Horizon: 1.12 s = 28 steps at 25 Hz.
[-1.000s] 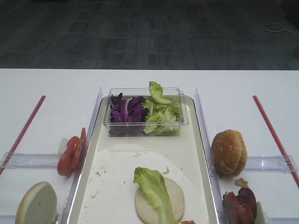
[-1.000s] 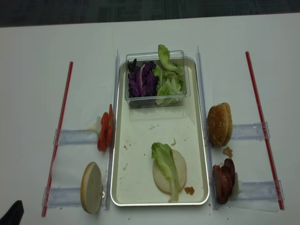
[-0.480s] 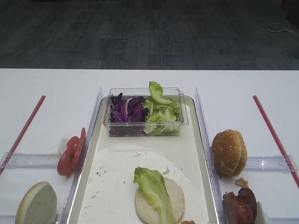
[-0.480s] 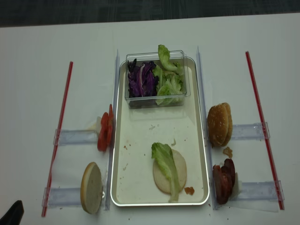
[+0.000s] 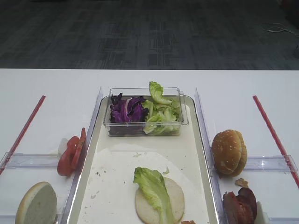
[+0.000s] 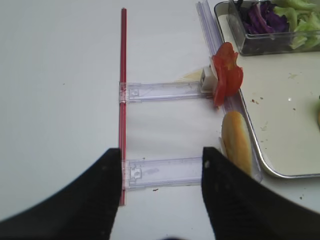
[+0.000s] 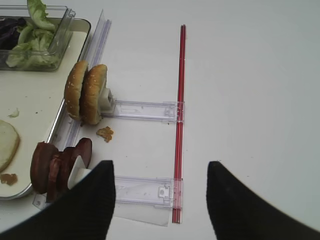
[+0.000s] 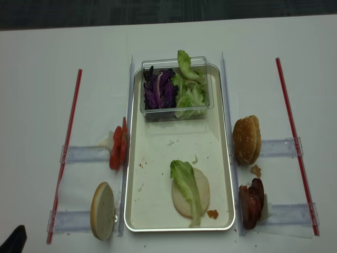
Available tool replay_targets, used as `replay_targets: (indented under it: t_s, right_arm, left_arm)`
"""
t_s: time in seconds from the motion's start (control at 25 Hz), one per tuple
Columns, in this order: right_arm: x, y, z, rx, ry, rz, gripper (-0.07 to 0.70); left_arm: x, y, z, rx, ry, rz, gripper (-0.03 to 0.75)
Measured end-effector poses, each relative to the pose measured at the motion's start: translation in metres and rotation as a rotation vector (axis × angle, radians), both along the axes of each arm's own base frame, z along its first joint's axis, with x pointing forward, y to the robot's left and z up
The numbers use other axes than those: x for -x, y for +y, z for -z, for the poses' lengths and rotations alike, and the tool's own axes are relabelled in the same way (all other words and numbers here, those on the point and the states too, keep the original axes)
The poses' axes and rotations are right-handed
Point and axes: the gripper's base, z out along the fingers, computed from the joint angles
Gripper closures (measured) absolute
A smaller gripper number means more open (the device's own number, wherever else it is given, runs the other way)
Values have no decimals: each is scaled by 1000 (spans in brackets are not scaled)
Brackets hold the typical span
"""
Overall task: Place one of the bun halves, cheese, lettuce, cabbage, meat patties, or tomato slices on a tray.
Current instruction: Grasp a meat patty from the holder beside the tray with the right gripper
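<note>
From the high view I see the tray (image 5: 196, 140) on the white table (image 5: 46, 84), a bun half (image 5: 160, 201) lying cut face up near its front edge with a lettuce (image 5: 152, 185) leaf draped over it. The clear box (image 5: 145, 112) at the tray's far end holds cabbage (image 5: 127, 110) and more green leaves. No hand shows here.

Through the right wrist camera, my right hand (image 7: 160, 200) hangs wide apart over bare table, gripping nothing; the meat patties (image 7: 57, 162) stand just left of it, two bun halves (image 7: 87, 94) on edge beyond.

On the left wrist camera, my left hand (image 6: 161, 192) is spread wide and empty, tomato slices (image 6: 226, 75) ahead beside the tray
</note>
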Motion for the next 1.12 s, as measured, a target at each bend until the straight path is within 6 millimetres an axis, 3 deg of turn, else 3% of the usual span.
replay_targets:
  t_s: [1.12]
  right_arm:
    - [0,0,0,0,0,0,203]
  left_arm:
    - [0,0,0,0,0,0,326]
